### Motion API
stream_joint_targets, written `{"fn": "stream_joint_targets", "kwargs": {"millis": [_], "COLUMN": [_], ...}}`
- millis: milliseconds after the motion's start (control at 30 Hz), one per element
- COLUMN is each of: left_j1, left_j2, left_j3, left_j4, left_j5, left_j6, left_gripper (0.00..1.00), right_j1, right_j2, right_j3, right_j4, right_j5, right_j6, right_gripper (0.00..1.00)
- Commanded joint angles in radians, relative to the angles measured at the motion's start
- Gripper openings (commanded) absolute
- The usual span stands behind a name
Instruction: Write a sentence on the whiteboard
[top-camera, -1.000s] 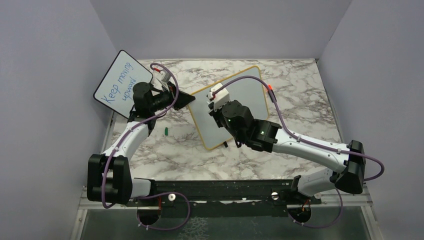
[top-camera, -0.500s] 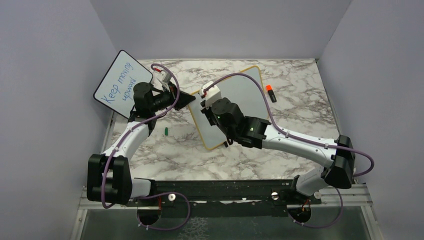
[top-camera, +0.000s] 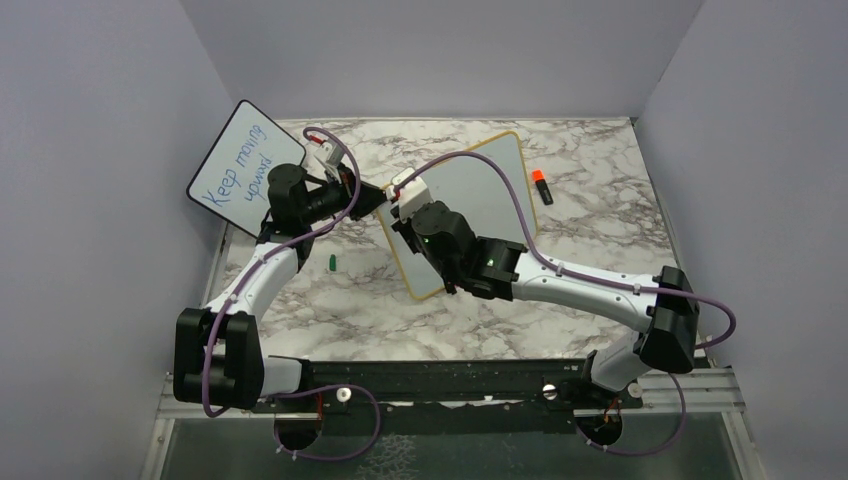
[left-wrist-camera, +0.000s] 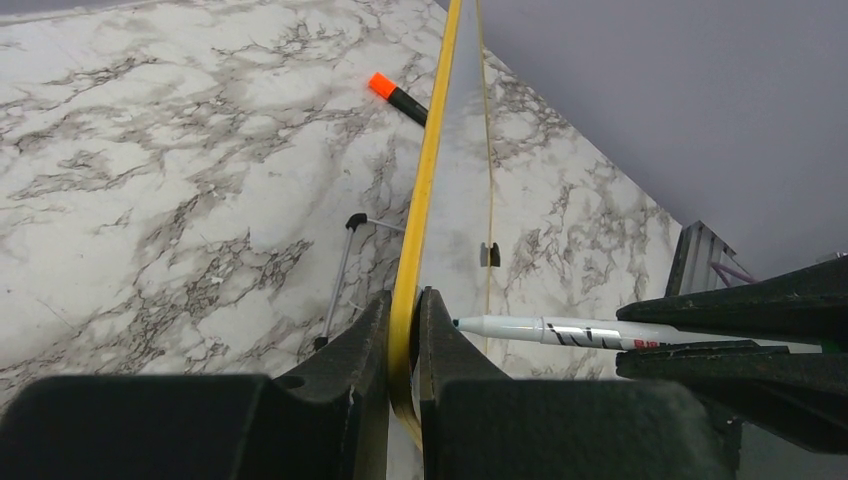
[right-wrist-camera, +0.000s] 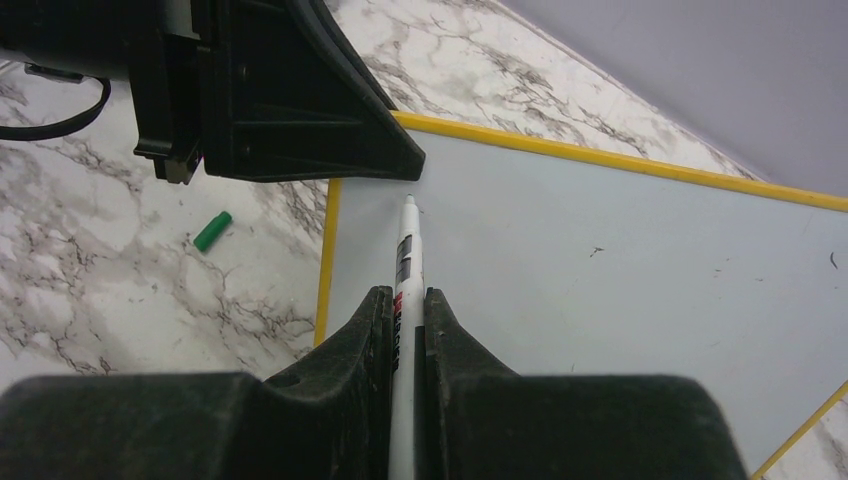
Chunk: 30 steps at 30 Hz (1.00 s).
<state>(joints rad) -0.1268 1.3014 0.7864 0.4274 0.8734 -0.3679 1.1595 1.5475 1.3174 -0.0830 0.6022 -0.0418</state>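
The whiteboard (top-camera: 490, 180), yellow-framed, stands tilted on the marble table. My left gripper (top-camera: 376, 199) is shut on its left edge, and the yellow frame (left-wrist-camera: 430, 180) runs up from between the jaws (left-wrist-camera: 405, 300). My right gripper (top-camera: 405, 212) is shut on a white marker (right-wrist-camera: 406, 250), uncapped. The marker (left-wrist-camera: 560, 330) points at the board's face (right-wrist-camera: 600, 260) near its upper left corner, with its tip right beside the left gripper's finger (right-wrist-camera: 300, 110). Whether the tip touches the board I cannot tell. No sentence shows on the board's face, only faint specks.
A green cap (top-camera: 331, 263) lies on the table left of the board. An orange-capped marker (top-camera: 541, 186) lies right of it. A black-framed board (top-camera: 240, 165) with blue writing leans at the left wall. The whiteboard's wire stand (left-wrist-camera: 340, 275) rests behind it.
My right arm has carried the marker a short way leftward over the board, up to the left gripper. The orange-capped marker is now uncovered. The left arm has not moved.
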Motion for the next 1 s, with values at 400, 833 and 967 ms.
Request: {"fn": "stream_joint_targets", "kwargs": {"millis": [400,833,967], "left_j1": [-0.034,-0.04,-0.04], "left_j2": [0.013,0.011,0.013], "left_j3": [0.011,0.022,0.024], "left_j4": [-0.125,-0.16,-0.166], "left_j5": [-0.017,-0.029,-0.032], "left_j6": [0.076,0.101,0.104], "left_gripper": [0.0,0.0,0.0], "right_j1": [0.011,0.011,0.012], "right_j2": [0.055,0.056,0.052], "right_j3": [0.054,0.038,0.027], "right_j4": [0.034,-0.052,-0.071], "right_j5": [0.051,0.086,0.076], "right_j6": [-0.009,0.03,0.039], "right_gripper": [0.0,0.0,0.0]}}
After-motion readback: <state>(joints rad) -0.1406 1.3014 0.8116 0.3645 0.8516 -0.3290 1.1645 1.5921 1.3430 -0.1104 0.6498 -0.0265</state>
